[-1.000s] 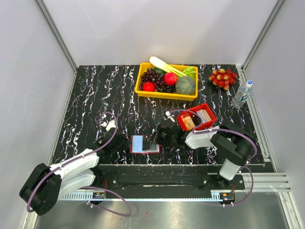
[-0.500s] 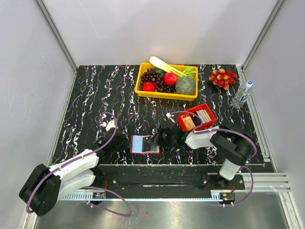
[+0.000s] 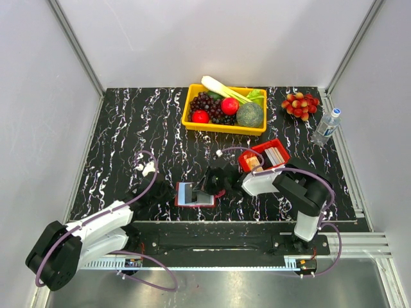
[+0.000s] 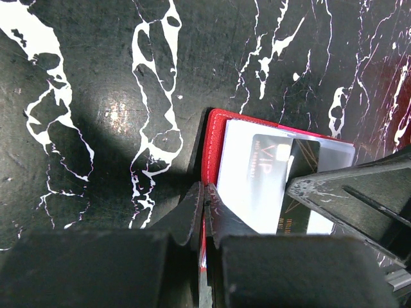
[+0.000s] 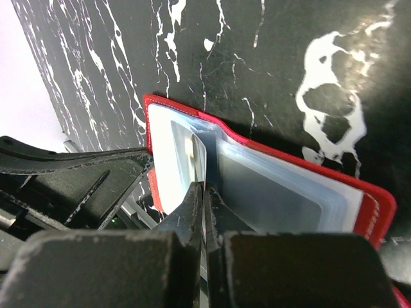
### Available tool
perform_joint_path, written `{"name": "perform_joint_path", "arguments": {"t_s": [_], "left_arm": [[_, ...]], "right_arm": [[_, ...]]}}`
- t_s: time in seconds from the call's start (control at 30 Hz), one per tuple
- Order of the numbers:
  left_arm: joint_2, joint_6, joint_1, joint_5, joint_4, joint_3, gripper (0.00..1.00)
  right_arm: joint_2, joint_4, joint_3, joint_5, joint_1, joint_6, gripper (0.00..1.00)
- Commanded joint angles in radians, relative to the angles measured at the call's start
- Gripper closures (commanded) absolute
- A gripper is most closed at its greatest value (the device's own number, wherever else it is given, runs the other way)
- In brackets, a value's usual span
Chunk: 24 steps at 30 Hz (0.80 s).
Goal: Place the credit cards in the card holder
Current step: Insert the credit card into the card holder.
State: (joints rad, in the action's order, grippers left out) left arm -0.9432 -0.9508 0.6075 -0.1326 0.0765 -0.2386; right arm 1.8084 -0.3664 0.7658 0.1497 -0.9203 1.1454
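The card holder [image 3: 190,194] lies open on the black marble table, red outside with pale blue-grey sleeves [image 5: 270,192]. My left gripper [image 4: 205,187] is shut on the holder's red left edge [image 4: 215,138]. My right gripper [image 5: 204,186] is shut on a black credit card [image 4: 302,168], held on edge over the holder's left page [image 5: 168,163] with its far end at the sleeves. In the top view the right gripper [image 3: 207,188] sits over the holder. More credit cards, one tan [image 3: 254,164] and some whitish [image 3: 276,154], stand in the red tray [image 3: 282,162].
A yellow bin [image 3: 223,127] of fruit and vegetables stands at the back. A red fruit cluster [image 3: 300,104] and a water bottle [image 3: 326,126] are at the back right. The red tray sits just beyond my right arm.
My right gripper has moved left with the black card, from the holder's right edge to over its left page. The left arm and the holder have stayed put.
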Motion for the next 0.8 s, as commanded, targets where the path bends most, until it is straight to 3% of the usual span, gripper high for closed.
{"name": "perform_joint_path", "arguments": {"t_s": [0.0, 0.1, 0.4, 0.77], "left_arm": [[0.004, -0.009, -0.002, 0.007, -0.052, 0.004, 1.0], [0.001, -0.008, 0.0, 0.005, -0.049, -0.001, 1.0], [0.001, -0.003, 0.0, -0.001, -0.038, -0.008, 1.0], [0.001, 0.0, 0.0, 0.008, -0.049, -0.007, 1.0]], "right_arm": [[0.092, 0.139, 0.076, 0.079, -0.008, -0.074, 0.96], [0.1, 0.136, 0.081, 0.105, -0.011, -0.085, 0.87], [-0.112, 0.277, 0.046, -0.096, -0.011, -0.171, 0.57], [-0.021, 0.208, 0.098, 0.002, -0.022, -0.179, 0.58]]}}
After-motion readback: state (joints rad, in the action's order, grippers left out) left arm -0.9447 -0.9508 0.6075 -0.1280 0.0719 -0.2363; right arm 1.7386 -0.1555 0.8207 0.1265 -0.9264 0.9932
